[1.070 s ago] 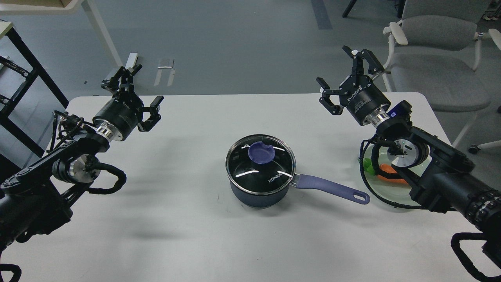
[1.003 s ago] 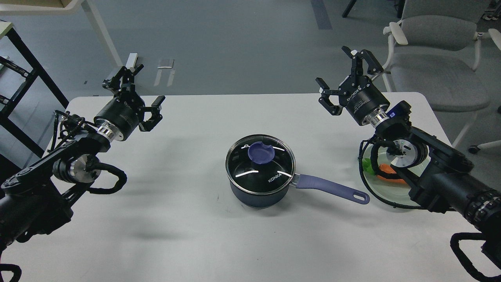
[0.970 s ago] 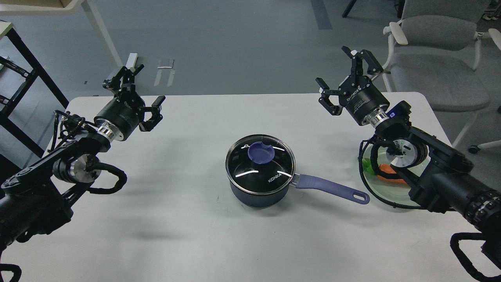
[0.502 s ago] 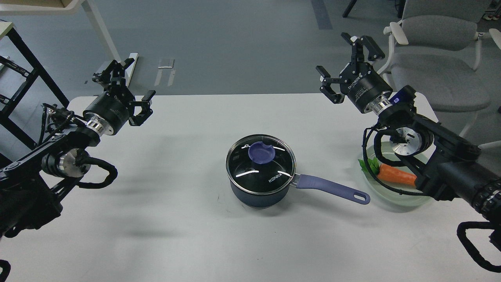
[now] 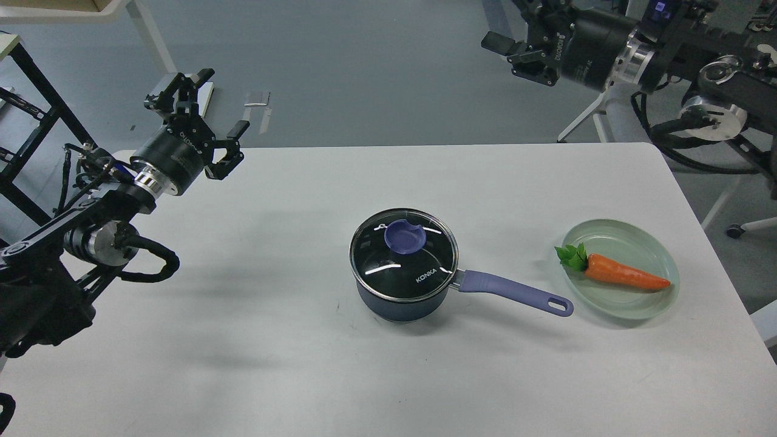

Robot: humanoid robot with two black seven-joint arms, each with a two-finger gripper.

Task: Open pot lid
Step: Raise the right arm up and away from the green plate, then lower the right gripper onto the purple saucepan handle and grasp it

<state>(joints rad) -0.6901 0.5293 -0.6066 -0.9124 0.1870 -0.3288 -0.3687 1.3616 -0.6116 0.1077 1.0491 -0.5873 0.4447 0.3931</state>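
White table (image 5: 243,340) (grey floor (image 5: 364,73) behind).

A single head view looks forward and steeply down at the pot (image 5: 403,291) from moderately near, floor beyond it.

We see a white table (image 5: 255,340) near us, a grey-blue floor (image 5: 364,67) behind it, a black metal frame (image 5: 30,115) at far left, a white furniture leg (image 5: 155,39) beside it, a castor wheel (image 5: 734,230) at right
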